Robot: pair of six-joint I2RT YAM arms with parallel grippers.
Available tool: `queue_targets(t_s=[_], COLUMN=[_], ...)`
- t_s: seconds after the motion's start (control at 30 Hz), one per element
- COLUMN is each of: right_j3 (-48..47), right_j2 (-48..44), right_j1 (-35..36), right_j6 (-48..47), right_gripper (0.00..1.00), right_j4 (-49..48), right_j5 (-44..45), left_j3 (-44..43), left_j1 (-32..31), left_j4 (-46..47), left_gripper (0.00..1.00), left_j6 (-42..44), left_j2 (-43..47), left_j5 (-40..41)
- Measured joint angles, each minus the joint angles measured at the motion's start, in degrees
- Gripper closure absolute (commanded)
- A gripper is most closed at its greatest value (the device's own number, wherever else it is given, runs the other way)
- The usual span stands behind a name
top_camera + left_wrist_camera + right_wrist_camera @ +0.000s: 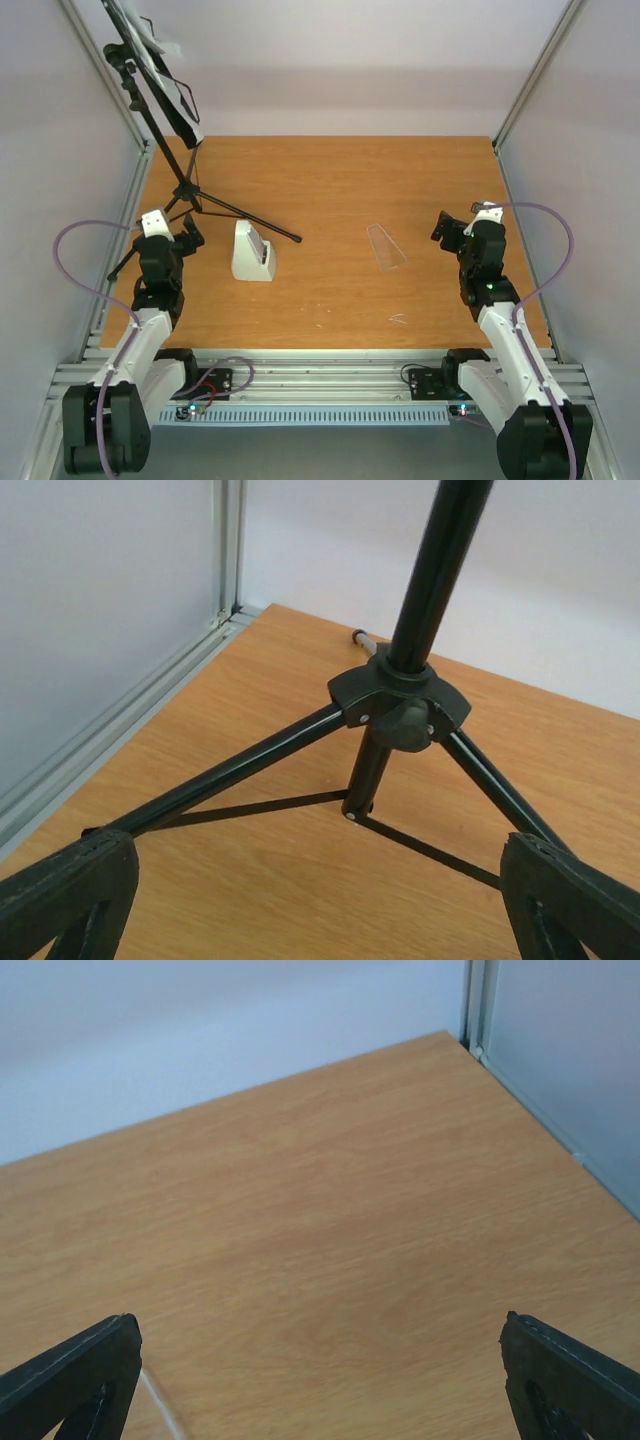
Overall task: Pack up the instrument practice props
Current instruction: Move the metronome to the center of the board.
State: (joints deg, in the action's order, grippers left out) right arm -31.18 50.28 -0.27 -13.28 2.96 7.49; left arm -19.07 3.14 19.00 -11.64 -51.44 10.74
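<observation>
Here the music stand (400, 695) rises just ahead of the spread left jaws (right jaws spread too).

Wooden surface (340, 180) between pale walls (350, 90) and metal posts (535, 70).
Its orange-brown grain carries faint pale scuffs (398, 319) toward the front; aluminium rails (330, 368) run along the near edge, with a slotted white strip (320, 413) nearer still.

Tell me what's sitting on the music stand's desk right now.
White pages peek past the edge of the black desk, which is turned away, hiding their faces and number.
</observation>
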Motion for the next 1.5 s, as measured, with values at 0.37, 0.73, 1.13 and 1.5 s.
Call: queue_targets(t_s=[0.37,0.73,1.13,1.5], right_j3=[1.90,-1.53,-11.02,-10.88], right_j2=[-14.14,-3.30,-12.28,-14.12], right_j1=[0.09,0.09,0.13,0.13], right_j6=[4.55,6.10,5.68,5.66], right_gripper=[0.01,0.02,0.01,0.01], right_j4=[0.22,7.61,21.66,23.85], right_j5=[-6.34,-12.04,-21.53,-24.72], left_j3=[-2.19,-11.87,-24.41,-24.37], left_j1=[0.00,-0.98,-1.03,-1.20], left_j4=[-13.46,-41.81,-60.06,-60.50], left_gripper=[0.01,0.01,0.01,0.01], left_j6=[-14.73,-21.20,-21.05,-18.56], left_j2=[5.07,14.38,24.79,10.29], left_j5=[-3.15,-22.43,-37.53,-48.68])
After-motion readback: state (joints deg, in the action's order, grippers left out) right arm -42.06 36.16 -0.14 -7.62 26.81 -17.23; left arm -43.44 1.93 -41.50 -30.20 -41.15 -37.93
